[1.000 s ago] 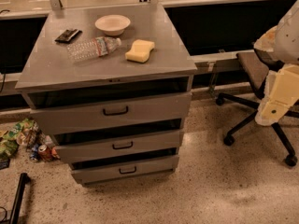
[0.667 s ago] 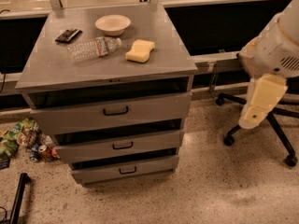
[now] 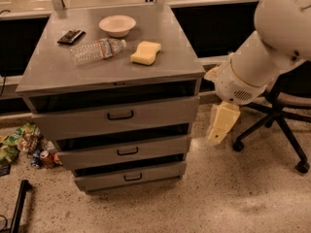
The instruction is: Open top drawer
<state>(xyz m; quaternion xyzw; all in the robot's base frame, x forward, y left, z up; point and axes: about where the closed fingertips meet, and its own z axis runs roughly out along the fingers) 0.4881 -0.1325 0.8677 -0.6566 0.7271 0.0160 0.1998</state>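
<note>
The grey cabinet has three drawers. The top drawer (image 3: 116,116) has the tallest front and a small black bar handle (image 3: 120,115) at its centre, with a dark gap above the front panel. Two shallower drawers (image 3: 124,151) sit below it. My white arm comes in from the upper right. Its cream gripper (image 3: 219,130) hangs pointing down just to the right of the cabinet's right edge, level with the top two drawers and touching nothing.
On the cabinet top (image 3: 53,69) lie a white bowl (image 3: 117,25), a plastic water bottle (image 3: 96,50), a yellow sponge (image 3: 146,52) and a black object (image 3: 71,36). An office chair (image 3: 279,125) stands at the right behind my arm. Wrappers and cans (image 3: 26,147) lie on the floor at the left.
My arm has swung left toward the cabinet, and the gripper now hangs close to the cabinet's right side. The drawers have not moved.
</note>
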